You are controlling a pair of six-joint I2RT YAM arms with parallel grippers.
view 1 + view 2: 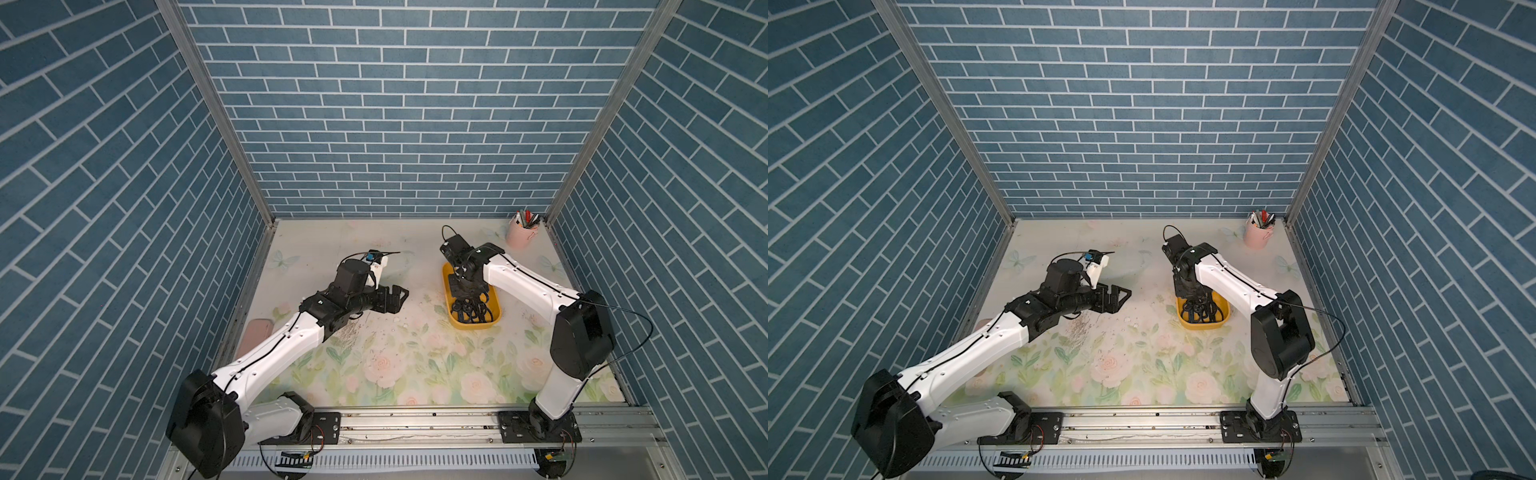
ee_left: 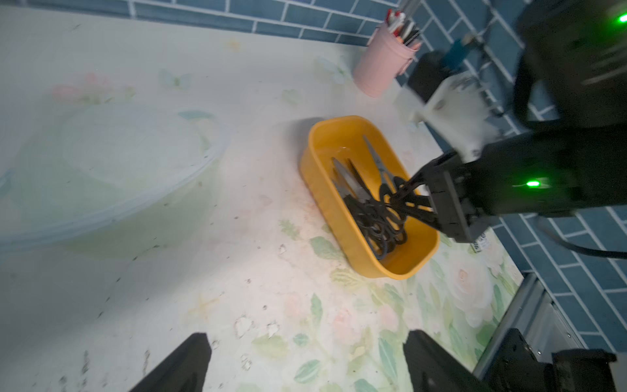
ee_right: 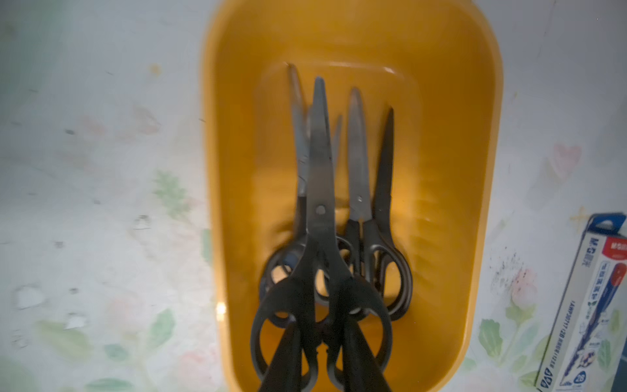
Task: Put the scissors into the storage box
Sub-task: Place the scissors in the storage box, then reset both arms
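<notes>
Flat pink case [image 1: 257,332]: over at the left edge of the mat, partly behind the left arm, and no part of this job.
Left gripper [image 1: 397,300]: fingers spread wide and holding nothing, hanging above the bare floral mat well apart from the box.
Clear lid [image 2: 101,163]: a see-through plastic piece lying on the mat in the left wrist view, with no label I can read.
Storage box [image 1: 446,282]: the yellow-orange tray right of centre, and that is where the action is.
Scissors [image 3: 359,176]: several pairs are piled inside the box, blades one way and black loops the other. The exact count is lost in the tangle.
Top pair [image 3: 320,190]: its blades point down into the box, over the others.
Right gripper [image 3: 322,356]: fingers narrow, pinched on the top pair's handles between the loops, low over the box.
Progress: very nearly done, I judge. No scissors show on the mat outside the box in either top view, though the arms hide some of it. Letting this pair go looks like what is left.
Pink pen cup [image 1: 523,235]: far right corner, full of pens, no lettering legible.
Pen carton [image 3: 587,305]: just beside the box; "M&G" reads on it, the rest is too blurred.
</notes>
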